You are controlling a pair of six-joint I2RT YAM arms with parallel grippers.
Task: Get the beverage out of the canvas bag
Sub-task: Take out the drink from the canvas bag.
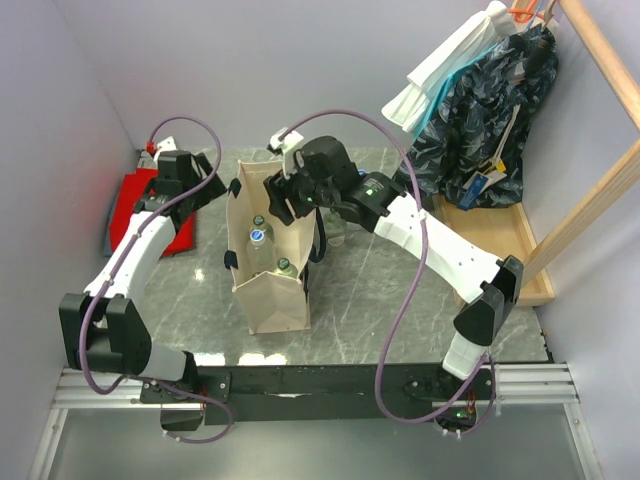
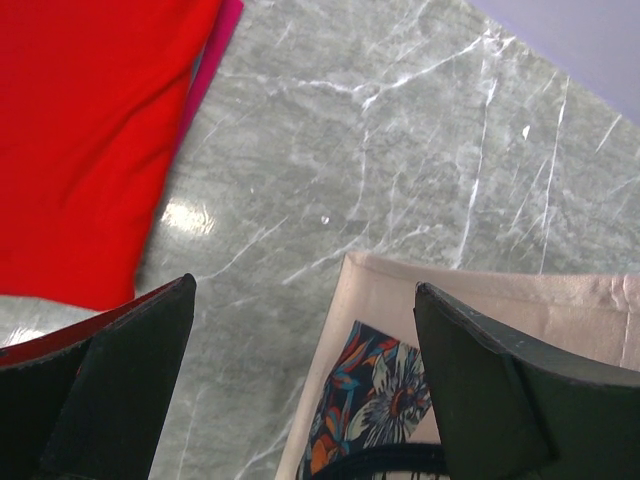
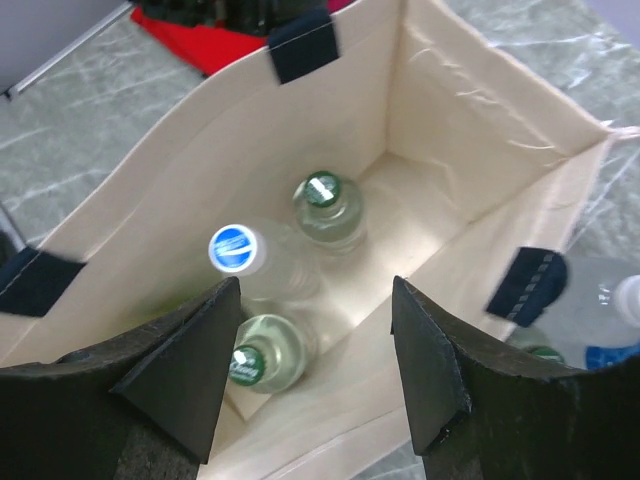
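The beige canvas bag [image 1: 272, 295] stands open on the marble table, its navy strap handles [image 3: 303, 47] hanging at the rim. Three beverage bottles stand upright inside it: a blue-capped one [image 3: 233, 248] and two green-capped ones [image 3: 322, 190] [image 3: 247, 362]. My right gripper [image 3: 315, 365] hovers open above the bag's mouth, over its right wall, touching nothing; in the top view it [image 1: 282, 200] sits over the bag's far end. My left gripper [image 2: 305, 287] is open and empty, just left of the bag [image 2: 520, 300], above the bag's edge and a floral patch [image 2: 385, 400].
A red folded cloth [image 2: 80, 130] lies on the table to the left of the bag. Two more bottles [image 3: 615, 300] stand outside the bag on its right. A wooden rack with hanging clothes [image 1: 490, 110] fills the back right corner.
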